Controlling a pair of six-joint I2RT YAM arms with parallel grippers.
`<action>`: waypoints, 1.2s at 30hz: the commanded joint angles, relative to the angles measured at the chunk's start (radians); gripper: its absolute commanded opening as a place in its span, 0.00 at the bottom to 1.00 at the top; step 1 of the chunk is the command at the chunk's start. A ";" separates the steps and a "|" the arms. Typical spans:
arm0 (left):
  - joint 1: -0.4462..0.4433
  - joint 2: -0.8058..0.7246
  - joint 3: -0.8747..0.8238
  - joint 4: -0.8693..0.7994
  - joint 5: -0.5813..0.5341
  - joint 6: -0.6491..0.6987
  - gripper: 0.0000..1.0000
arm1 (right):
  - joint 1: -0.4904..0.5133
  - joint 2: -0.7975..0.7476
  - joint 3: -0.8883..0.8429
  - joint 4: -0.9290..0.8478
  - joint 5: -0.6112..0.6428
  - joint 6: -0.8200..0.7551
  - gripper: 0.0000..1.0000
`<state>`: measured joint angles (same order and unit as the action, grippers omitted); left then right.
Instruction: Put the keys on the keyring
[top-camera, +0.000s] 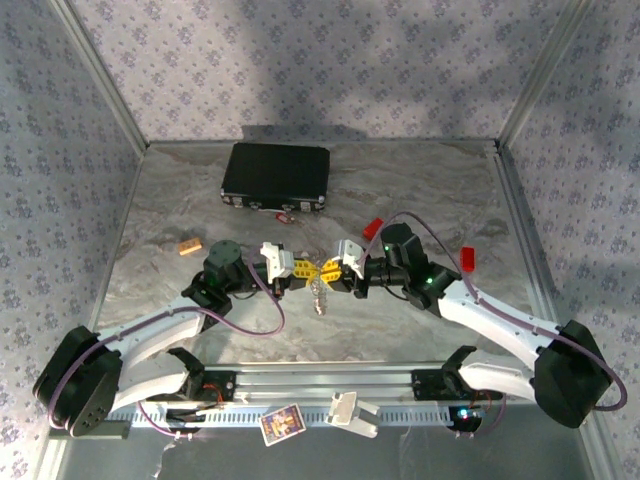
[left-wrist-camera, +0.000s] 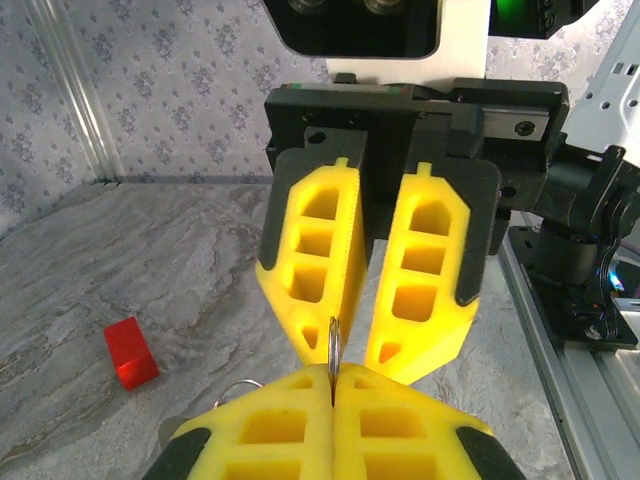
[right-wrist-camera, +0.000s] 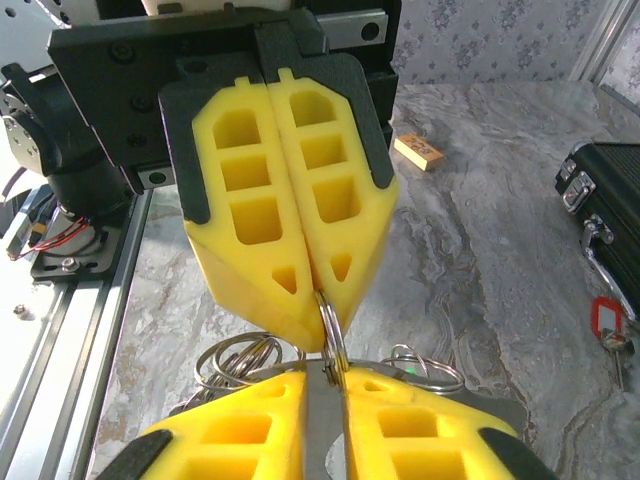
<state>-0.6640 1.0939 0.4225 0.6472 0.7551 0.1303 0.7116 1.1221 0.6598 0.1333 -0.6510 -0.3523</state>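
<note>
My two grippers meet tip to tip above the middle of the table. The left gripper (top-camera: 300, 267) (left-wrist-camera: 333, 385) is shut on the edge of a thin silver ring (left-wrist-camera: 333, 345) of the keyring (top-camera: 320, 295). The rest of the keyring's loops (right-wrist-camera: 235, 358) hang below. My right gripper (top-camera: 330, 270) (right-wrist-camera: 327, 378) faces it with a narrow gap between its fingers. The same ring (right-wrist-camera: 333, 330) stands in that gap, against one finger. A speck of green (right-wrist-camera: 411, 370) shows by a loop at the right. The red-headed key (right-wrist-camera: 607, 320) (top-camera: 285, 213) lies on the table beside the black case.
A black case (top-camera: 275, 175) (right-wrist-camera: 610, 185) lies at the back. Two red blocks (top-camera: 372, 227) (top-camera: 467, 260) sit right of centre, one of them in the left wrist view (left-wrist-camera: 130, 352). A tan block (top-camera: 190, 246) (right-wrist-camera: 417, 150) lies at the left. Patterned walls enclose the table.
</note>
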 joint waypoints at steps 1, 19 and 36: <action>-0.008 -0.017 0.001 0.060 0.013 -0.005 0.00 | 0.006 -0.011 0.032 0.026 0.015 0.008 0.22; -0.008 -0.015 0.029 -0.020 -0.001 0.023 0.15 | 0.000 -0.023 0.055 -0.025 -0.021 -0.012 0.00; -0.032 -0.059 0.195 -0.502 -0.056 0.267 0.34 | 0.065 0.061 0.368 -0.632 0.172 -0.314 0.00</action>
<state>-0.6819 1.0302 0.5816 0.2020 0.6655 0.3573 0.7624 1.1671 0.9722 -0.4103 -0.5163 -0.6189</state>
